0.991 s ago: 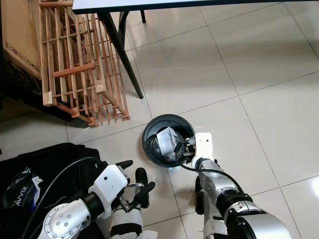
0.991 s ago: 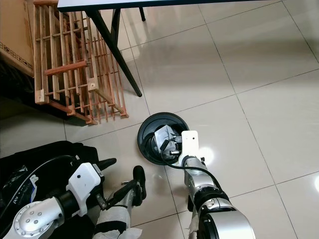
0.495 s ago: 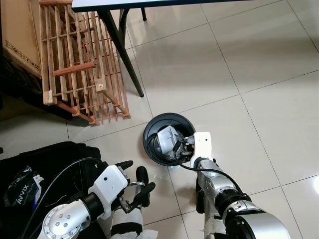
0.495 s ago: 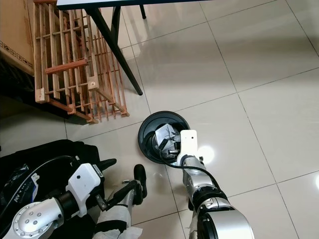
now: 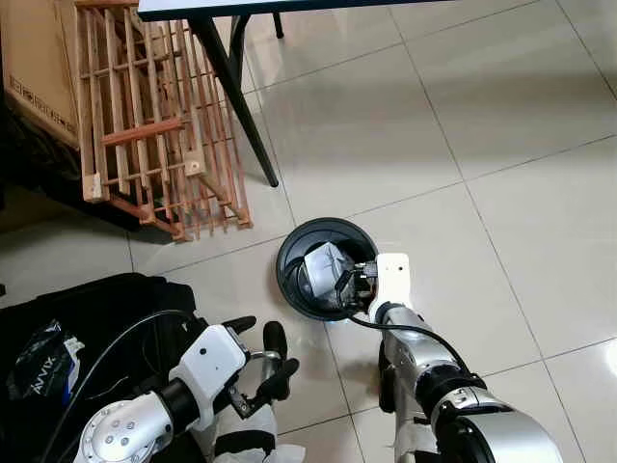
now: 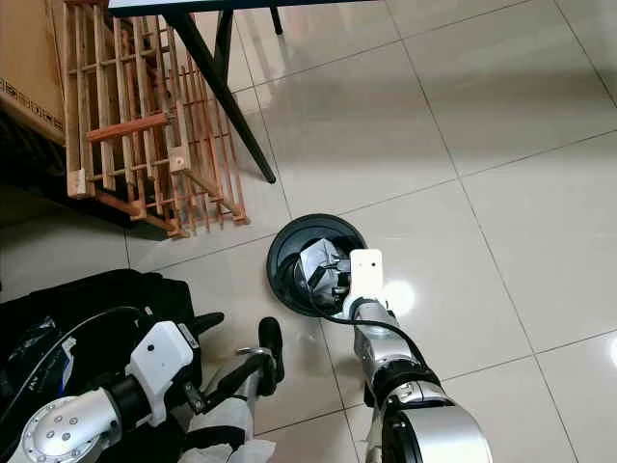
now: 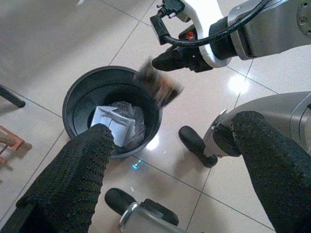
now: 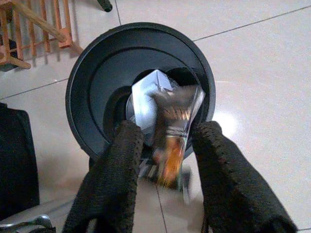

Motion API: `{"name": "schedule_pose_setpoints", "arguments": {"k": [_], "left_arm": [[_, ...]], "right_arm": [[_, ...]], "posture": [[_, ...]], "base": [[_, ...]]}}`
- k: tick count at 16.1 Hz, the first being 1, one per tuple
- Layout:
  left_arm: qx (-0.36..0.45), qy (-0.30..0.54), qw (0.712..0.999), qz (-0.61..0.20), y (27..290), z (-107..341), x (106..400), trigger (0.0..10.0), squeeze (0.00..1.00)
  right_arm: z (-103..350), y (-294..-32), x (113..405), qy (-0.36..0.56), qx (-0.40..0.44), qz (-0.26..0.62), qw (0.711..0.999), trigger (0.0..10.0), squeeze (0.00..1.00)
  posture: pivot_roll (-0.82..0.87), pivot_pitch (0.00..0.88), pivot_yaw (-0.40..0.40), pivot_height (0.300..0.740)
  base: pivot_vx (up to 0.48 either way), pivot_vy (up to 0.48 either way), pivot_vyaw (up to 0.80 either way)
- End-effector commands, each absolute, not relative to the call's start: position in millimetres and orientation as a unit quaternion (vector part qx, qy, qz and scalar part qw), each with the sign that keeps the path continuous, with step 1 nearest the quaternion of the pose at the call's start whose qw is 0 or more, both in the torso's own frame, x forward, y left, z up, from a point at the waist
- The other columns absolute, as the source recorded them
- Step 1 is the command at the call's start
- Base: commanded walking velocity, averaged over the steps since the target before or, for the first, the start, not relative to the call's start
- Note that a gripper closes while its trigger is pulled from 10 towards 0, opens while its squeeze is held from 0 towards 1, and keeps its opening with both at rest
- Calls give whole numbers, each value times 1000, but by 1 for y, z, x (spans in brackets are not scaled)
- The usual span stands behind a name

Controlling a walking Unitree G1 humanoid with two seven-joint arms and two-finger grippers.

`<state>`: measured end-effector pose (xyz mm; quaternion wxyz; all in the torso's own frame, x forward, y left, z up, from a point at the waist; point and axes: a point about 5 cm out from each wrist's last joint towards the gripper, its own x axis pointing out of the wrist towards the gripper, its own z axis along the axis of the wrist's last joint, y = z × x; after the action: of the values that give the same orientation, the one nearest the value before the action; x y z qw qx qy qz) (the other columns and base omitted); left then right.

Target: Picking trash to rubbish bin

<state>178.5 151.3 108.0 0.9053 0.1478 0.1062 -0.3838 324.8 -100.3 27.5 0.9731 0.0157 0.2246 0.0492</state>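
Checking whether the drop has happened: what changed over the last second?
Little in the head views: the right pincer stays over the black bin, open. The wrist views show a blurred snack wrapper between its fingers, seemingly falling loose toward the bin. The white carton remains inside, the left pincer idles low, and the wooden rack is unmoved.

glossy tiles, matt black plastic, bare wood

the floor [image 5: 501, 125] is polished pale tile catching glare; the rubbish bin [image 8: 97, 82] looks smooth matt black plastic, holding a white carton and crumpled clear plastic. the wrapper [image 8: 172, 131] is shiny printed film. the right gripper [image 8: 165, 170] fingers look knobbly black rubber. the rack [image 5: 145, 116] is unfinished wood.
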Motion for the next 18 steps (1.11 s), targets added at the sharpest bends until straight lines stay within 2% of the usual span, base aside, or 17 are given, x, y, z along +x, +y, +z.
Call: {"name": "schedule_pose_setpoints", "arguments": {"k": [1, 13, 17, 18], "left_arm": [[144, 125, 900, -392, 151, 102, 170, 10000, 0], [149, 123, 902, -386, 151, 101, 171, 10000, 0], [150, 119, 903, -385, 150, 100, 175, 10000, 0], [149, 112, 904, -385, 147, 100, 180, 10000, 0]], "right_arm": [[13, -97, 312, 254, 22, 48, 966, 10000, 1000], [11, -99, 311, 248, 21, 46, 968, 10000, 1000], [9, -108, 308, 240, 8, 27, 970, 10000, 1000], [9, -114, 308, 231, -3, 18, 973, 10000, 1000]], "posture": [[236, 578, 135, 740], [234, 579, 128, 740], [226, 548, 123, 740], [216, 518, 112, 740]], "base": [[0, 0, 0], [0, 0, 0], [0, 0, 0], [0, 0, 0]]}}
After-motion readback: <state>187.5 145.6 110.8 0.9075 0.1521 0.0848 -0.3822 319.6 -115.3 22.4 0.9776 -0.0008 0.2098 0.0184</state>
